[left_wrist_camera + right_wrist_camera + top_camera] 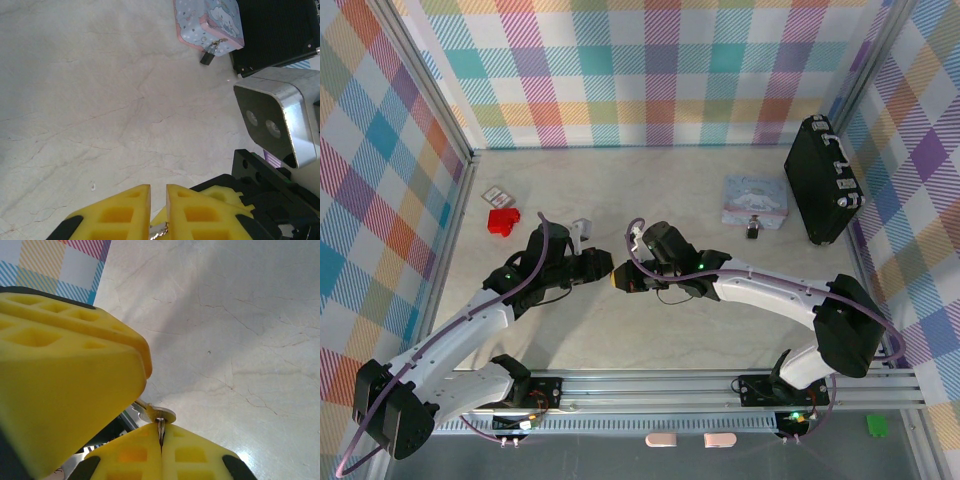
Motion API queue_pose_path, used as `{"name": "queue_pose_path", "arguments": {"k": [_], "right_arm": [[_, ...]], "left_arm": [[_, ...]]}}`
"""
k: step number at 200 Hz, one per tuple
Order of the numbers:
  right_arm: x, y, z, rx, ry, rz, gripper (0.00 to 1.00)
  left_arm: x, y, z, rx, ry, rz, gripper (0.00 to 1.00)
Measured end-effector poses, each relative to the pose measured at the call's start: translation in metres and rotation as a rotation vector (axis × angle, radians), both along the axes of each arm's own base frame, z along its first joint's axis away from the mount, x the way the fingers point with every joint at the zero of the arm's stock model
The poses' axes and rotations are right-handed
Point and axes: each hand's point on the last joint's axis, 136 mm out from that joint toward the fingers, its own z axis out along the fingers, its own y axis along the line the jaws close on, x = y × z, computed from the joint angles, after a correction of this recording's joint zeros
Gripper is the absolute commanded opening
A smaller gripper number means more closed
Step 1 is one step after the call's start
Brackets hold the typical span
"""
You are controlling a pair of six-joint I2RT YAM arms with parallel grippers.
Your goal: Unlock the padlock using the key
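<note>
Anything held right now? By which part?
The key, its thin flat part clamped between the right fingers, round end sticking out. Unclear whether the left fingers grip it.

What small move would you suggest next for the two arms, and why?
Probably close the left gripper fully on the key: its jaws show a narrow gap around it, while the right gripper clamps it; the padlock lies by the tin.
</note>
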Motion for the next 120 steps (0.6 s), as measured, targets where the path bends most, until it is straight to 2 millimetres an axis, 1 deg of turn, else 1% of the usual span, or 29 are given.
{"name": "queue_pose_path", "arguments": {"k": [33, 69, 88, 101, 120], "right_arm": [[0.0, 0.0, 0.0, -0.001, -0.003, 0.0, 0.0], [0.002, -0.001, 0.0, -0.004, -0.009, -0.008, 0.0], [0.005, -0.002, 0.001, -0.007, -0.02, -0.023, 0.2], [0.007, -0.006, 0.003, -0.011, -0.042, -0.04, 0.33], [0.01, -0.02, 0.01, 0.004, -0.065, -0.091, 0.47]], "left_arm": [[0.002, 0.002, -0.001, 0.007, 0.0, 0.019, 0.07], [0.006, 0.007, -0.004, 0.017, 0.011, 0.063, 0.03], [0.008, 0.01, -0.006, 0.002, 0.024, 0.102, 0.0], [0.009, 0.012, -0.009, -0.021, 0.033, 0.142, 0.0], [0.012, 0.019, -0.016, -0.049, 0.062, 0.217, 0.0]]}}
